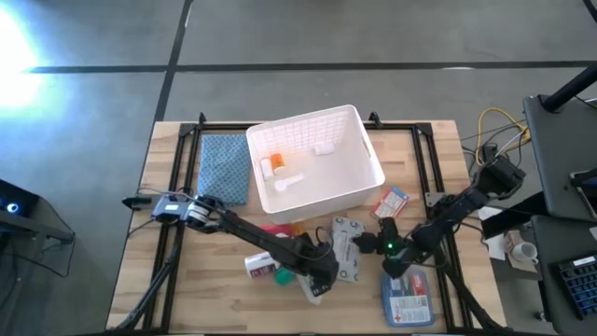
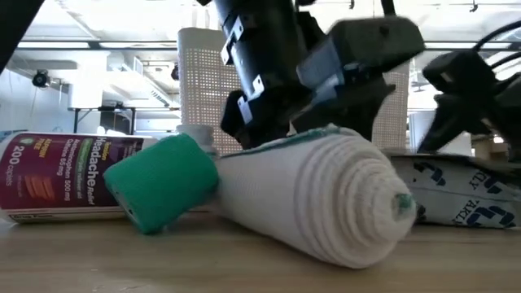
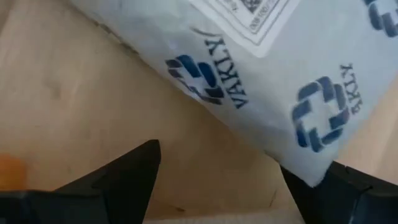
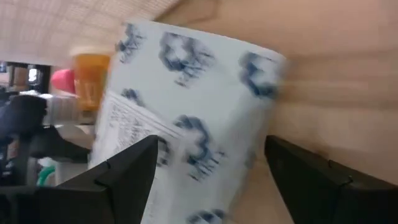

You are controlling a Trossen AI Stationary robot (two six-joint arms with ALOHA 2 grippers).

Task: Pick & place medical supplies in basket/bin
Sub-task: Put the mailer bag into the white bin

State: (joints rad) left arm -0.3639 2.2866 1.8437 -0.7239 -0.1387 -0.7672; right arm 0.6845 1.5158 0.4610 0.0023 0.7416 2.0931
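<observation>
The white lattice basket (image 1: 362,140) stands at the table's far middle, with an orange vial (image 1: 276,165) and white pieces in it. The grey packet (image 1: 349,248) lies flat on the wood near the front. My left gripper (image 1: 326,271) is open at the packet's left side, and the left wrist view shows the packet (image 3: 280,68) just ahead of the open gripper (image 3: 244,158). My right gripper (image 1: 384,250) is open at the packet's right side, and in its wrist view the packet (image 4: 186,106) lies ahead of and below the gripper (image 4: 211,140). My left gripper has one fingertip (image 3: 339,186) right beside the packet's corner (image 3: 308,174); whether they touch, I cannot tell. My right gripper hangs with its open fingers over the packet's end (image 4: 205,186), slanting down from the table's right; contact cannot be told.
A white pill bottle (image 1: 258,265), a green roll (image 1: 283,276) and a white gauze roll (image 2: 326,203) lie near the front edge by the left gripper. A blue pouch (image 1: 407,301) and a red-white-blue box (image 1: 392,202) sit on the right. A blue-grey cloth (image 1: 224,168) lies left of the basket.
</observation>
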